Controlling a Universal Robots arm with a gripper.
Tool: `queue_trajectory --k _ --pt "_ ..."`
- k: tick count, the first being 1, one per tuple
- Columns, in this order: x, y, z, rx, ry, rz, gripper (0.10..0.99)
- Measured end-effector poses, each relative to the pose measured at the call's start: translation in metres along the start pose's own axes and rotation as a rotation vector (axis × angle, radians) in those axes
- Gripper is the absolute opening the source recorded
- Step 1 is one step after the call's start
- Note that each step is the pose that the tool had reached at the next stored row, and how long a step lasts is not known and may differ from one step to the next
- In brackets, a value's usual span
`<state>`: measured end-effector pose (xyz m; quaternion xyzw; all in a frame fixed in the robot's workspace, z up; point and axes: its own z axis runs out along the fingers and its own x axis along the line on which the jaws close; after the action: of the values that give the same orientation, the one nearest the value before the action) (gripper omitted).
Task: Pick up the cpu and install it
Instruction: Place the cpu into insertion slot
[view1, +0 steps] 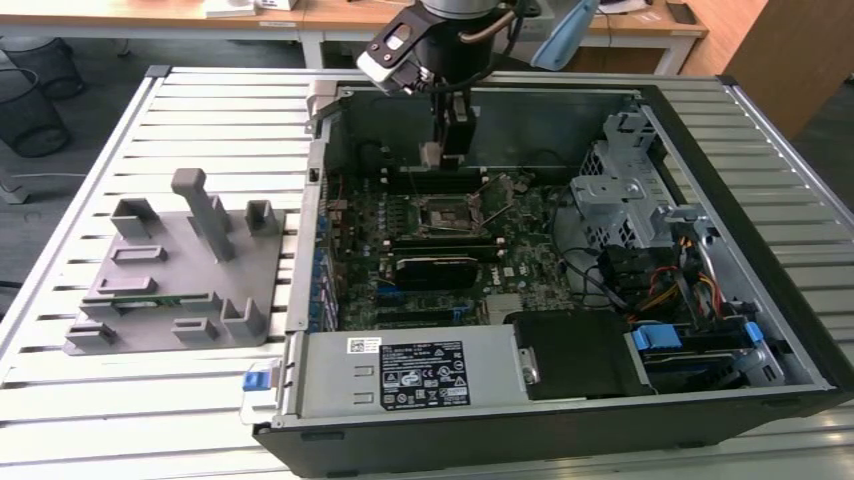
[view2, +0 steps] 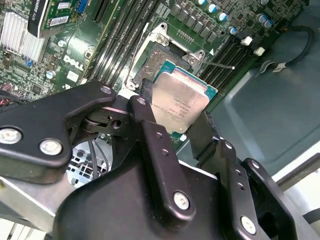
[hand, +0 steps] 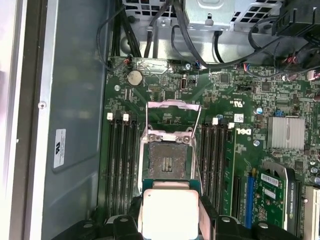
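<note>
The cpu (view2: 180, 102) is a flat square chip with a silver top and a green rim. My gripper (view2: 175, 115) is shut on it, one black finger (view2: 202, 132) on each of two opposite edges. In the first wrist view the cpu (hand: 170, 212) hangs just short of the open square socket (hand: 167, 160), whose metal frame (hand: 172, 112) is flipped up. In the exterior view my gripper (view1: 443, 152) hangs inside the computer case (view1: 747, 100), over the motherboard's far part, a little beyond the socket (view1: 447, 212).
Memory slots (hand: 120, 165) flank the socket on both sides. A black card (view1: 434, 268) lies nearer than the socket. A drive cage (view1: 627, 180) and cables fill the case at the exterior view's right. A grey parts fixture (view1: 174, 270) sits on the slatted table at the left.
</note>
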<state>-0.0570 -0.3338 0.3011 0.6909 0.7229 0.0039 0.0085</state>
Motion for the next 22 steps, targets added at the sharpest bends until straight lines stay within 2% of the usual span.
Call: queue_trajectory --k 14,22 --pt "-0.0032 -0.0003 0.0143 0.0 0.0 0.0 0.533" --pt "-0.0034 0.0047 0.0198 0.0 -0.0001 0.0 0.533"
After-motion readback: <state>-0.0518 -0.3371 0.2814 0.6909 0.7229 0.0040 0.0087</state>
